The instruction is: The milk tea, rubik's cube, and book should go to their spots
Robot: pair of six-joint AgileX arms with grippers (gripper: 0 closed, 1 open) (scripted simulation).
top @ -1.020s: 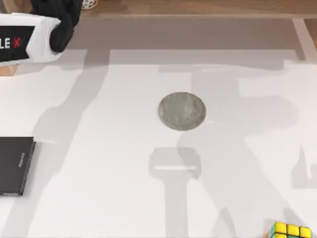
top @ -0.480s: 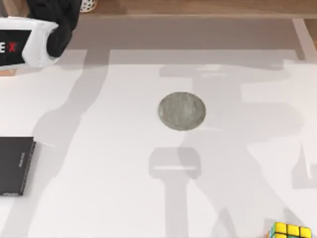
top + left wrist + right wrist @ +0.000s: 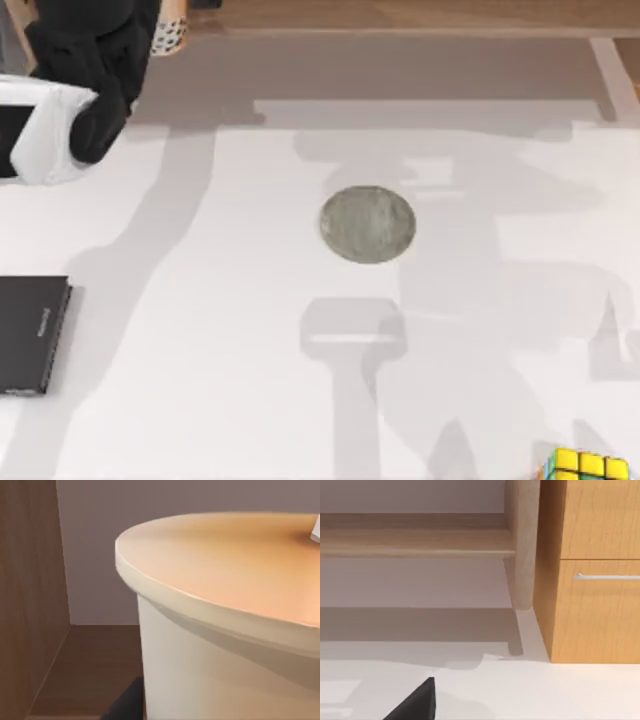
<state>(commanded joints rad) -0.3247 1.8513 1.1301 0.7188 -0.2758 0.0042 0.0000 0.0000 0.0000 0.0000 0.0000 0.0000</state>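
The milk tea (image 3: pixel 225 605) looms close in the left wrist view, with its orange lid and a bit of white straw (image 3: pixel 315 532). From above, its pearl-speckled bottom (image 3: pixel 168 35) shows at the back left, right beside my left gripper (image 3: pixel 135 40), which is shut on it above the table's back edge. The rubik's cube (image 3: pixel 588 466) lies at the front right corner, cut by the picture's edge. The book is at the left edge of the table. A dark part of my right gripper (image 3: pixel 415 702) shows over the white table, facing a wooden cabinet.
A round grey coaster (image 3: pixel 367 225) sits in the middle of the white table (image 3: pixel 230 380). The black book (image 3: pixel 30 335) lies at the left edge. A wooden cabinet (image 3: pixel 595 570) with a drawer handle and a table leg (image 3: pixel 522 545) stand beyond the table.
My left arm has swung left and toward the front, bringing more of the milk tea into the top view. The arm shadows on the table have shifted. Coaster, book and cube have not moved.
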